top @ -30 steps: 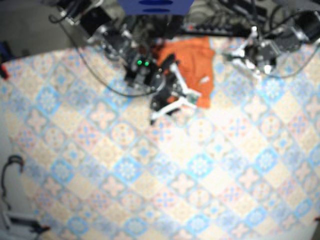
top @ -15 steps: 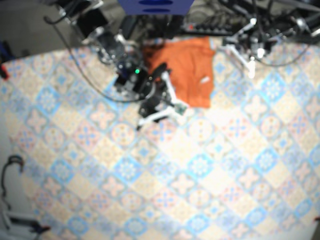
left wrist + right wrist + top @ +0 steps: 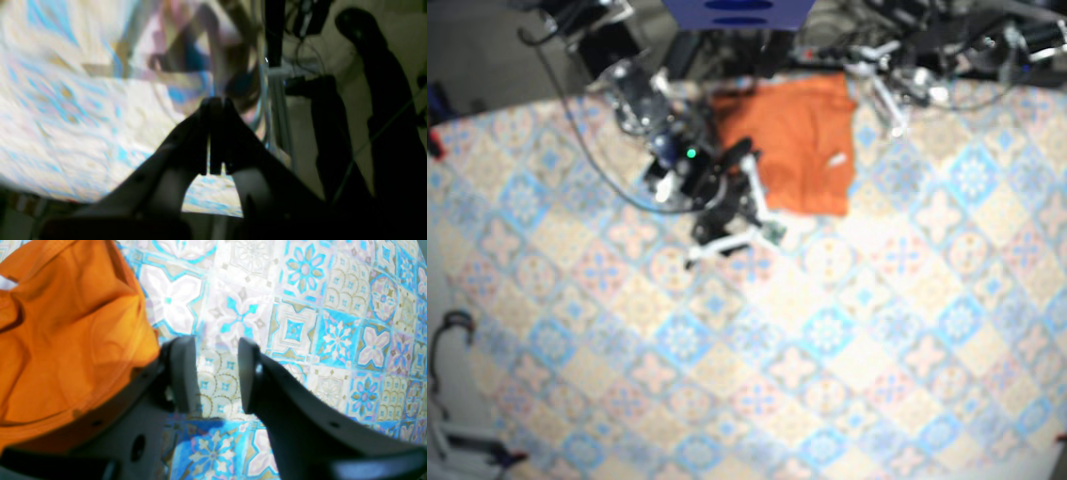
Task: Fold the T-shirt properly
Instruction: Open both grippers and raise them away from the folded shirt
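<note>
Blurred tile-patterned tablecloth is filling the left of your left wrist view, with dark cables and frame parts standing on the right. Your left gripper is keeping its fingers pressed flat together, and nothing is showing between them. No part of the shirt is appearing in this view.

Moving to your right wrist view, the same tablecloth is lying bright and sharp under the tool. Your right gripper is holding its fingers spread, with only bare cloth showing in the gap. The orange T-shirt is lying at the left, and its rumpled edge is sitting just beside the left-hand finger; you cannot tell whether they are touching.

Looking down from the base view, the T-shirt is resting as a rough rectangle at the far edge of the table, near the middle. Your right gripper is hanging just off its near left corner. Your left gripper is hovering close to the shirt's far right corner, too blurred there to read.
</note>
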Tool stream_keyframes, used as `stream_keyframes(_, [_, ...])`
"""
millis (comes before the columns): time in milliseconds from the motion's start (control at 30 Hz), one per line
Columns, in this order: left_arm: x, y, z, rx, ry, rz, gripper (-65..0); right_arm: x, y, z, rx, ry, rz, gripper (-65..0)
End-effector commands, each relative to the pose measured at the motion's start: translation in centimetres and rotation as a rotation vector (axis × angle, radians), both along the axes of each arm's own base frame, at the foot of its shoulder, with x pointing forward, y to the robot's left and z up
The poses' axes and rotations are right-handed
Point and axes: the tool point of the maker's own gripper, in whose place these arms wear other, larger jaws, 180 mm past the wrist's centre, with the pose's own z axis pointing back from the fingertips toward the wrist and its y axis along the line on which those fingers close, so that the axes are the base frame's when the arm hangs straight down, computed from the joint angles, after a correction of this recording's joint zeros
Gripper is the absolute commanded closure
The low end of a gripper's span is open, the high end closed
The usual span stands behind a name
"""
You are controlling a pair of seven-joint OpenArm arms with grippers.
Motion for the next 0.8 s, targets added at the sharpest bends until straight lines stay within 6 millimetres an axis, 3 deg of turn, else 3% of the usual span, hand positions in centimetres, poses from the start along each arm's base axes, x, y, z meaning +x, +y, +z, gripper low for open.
stream_keyframes(0, [1.1, 0.2, 0.5, 0.017, -0.034, -0.015, 0.0, 0.8, 0.5, 1.3, 0.032, -0.036, 0.0, -21.1])
stream_keyframes(133, [1.4, -1.2, 0.3, -0.021, -0.038, -0.024, 0.0, 0.8, 0.5, 1.3, 0.032, -0.036, 0.0, -21.1])
stream_keyframes(200, [1.5, -2.9, 0.1, -0.082, -0.04, -0.032, 0.0, 0.8, 0.5, 1.2, 0.033, -0.035, 0.001, -21.1])
stream_keyframes(467, [1.9, -7.7, 1.8, -0.25, -0.095, -0.056, 0.0, 0.8, 0.4, 1.2, 0.036, -0.033, -0.006, -21.1])
stream_keyframes(767, [-2.2, -7.7, 2.3, -0.311, -0.005, -0.072, 0.0, 1.4, -0.5, 1.3, 0.043, -0.034, -0.043, -21.1])
